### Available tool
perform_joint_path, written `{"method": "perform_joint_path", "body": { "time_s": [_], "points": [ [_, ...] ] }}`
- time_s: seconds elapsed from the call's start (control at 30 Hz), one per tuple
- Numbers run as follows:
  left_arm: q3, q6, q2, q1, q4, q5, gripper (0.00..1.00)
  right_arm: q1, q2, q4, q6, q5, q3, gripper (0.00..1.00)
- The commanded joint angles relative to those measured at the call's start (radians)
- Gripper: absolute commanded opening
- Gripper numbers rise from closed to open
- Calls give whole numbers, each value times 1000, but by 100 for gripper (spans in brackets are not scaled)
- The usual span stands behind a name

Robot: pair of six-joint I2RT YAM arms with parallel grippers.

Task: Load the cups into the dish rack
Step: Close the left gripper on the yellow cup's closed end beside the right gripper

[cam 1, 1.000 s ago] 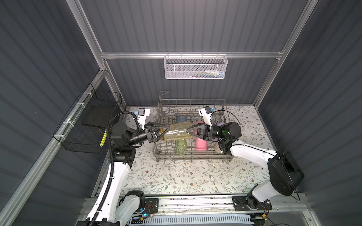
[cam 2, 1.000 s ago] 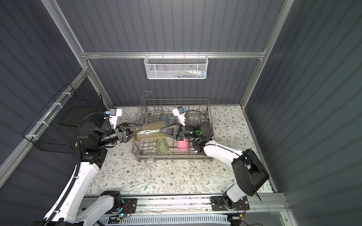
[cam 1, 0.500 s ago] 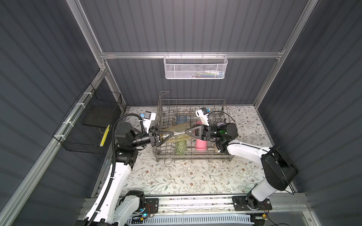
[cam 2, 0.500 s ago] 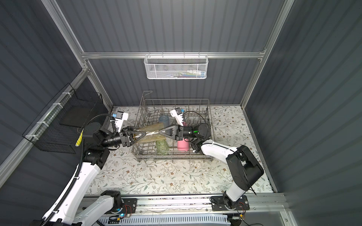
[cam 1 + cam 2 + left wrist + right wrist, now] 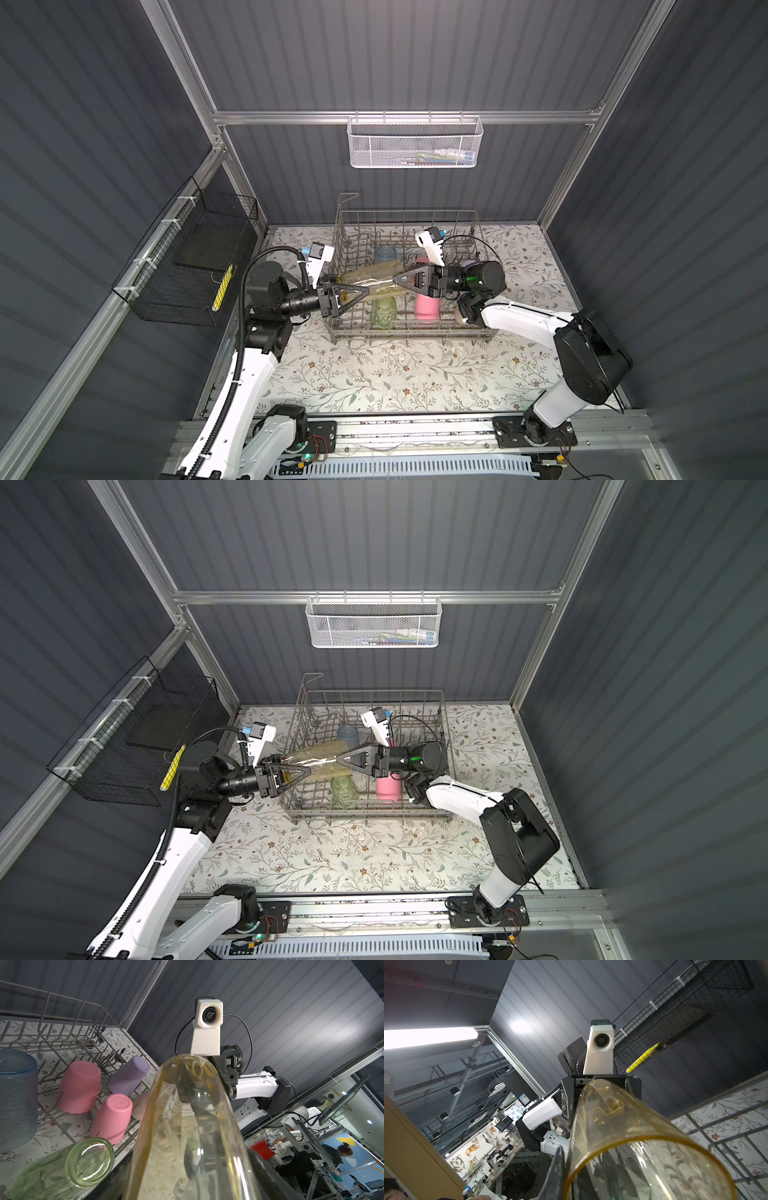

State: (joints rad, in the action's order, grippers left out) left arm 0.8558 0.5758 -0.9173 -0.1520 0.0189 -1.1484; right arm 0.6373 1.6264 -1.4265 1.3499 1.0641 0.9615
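Observation:
A clear yellow cup (image 5: 374,276) (image 5: 316,756) hangs on its side above the grey wire dish rack (image 5: 407,332), spanning both grippers. My right gripper (image 5: 395,279) is shut on its rim, one finger (image 5: 555,1174) outside and the other inside the mouth. My left gripper (image 5: 360,287) encloses the base end (image 5: 602,1088), fingers snug along both walls. In the rack stand a blue-grey cup (image 5: 384,253), a green cup (image 5: 384,311) and a pink cup (image 5: 427,307). The left wrist view adds a second pink cup (image 5: 79,1088), a lavender one (image 5: 128,1078) and a beige one (image 5: 141,1105).
A white mesh basket (image 5: 415,145) hangs on the back wall. A black wire basket (image 5: 187,257) is fixed to the left wall beside my left arm. The floral mat (image 5: 395,382) stretches in front of the rack.
My left gripper has moved right over the yellow cup's base and its jaws have narrowed onto it. The right gripper kept its hold on the rim and barely moved.

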Motion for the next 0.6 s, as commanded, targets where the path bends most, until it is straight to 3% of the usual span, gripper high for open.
{"method": "perform_joint_path", "body": {
  "time_s": [0.0,0.27,0.57],
  "points": [
    [22,-15,14,-9,3,-23,80,-2,0,-42,3,-8,24,0],
    [18,-7,18,-9,15,-9,87,-1,9,-52,15,3,21,0],
    [8,14,16,-9,50,8,81,6,14,-52,15,11,18,0]
  ]
}}
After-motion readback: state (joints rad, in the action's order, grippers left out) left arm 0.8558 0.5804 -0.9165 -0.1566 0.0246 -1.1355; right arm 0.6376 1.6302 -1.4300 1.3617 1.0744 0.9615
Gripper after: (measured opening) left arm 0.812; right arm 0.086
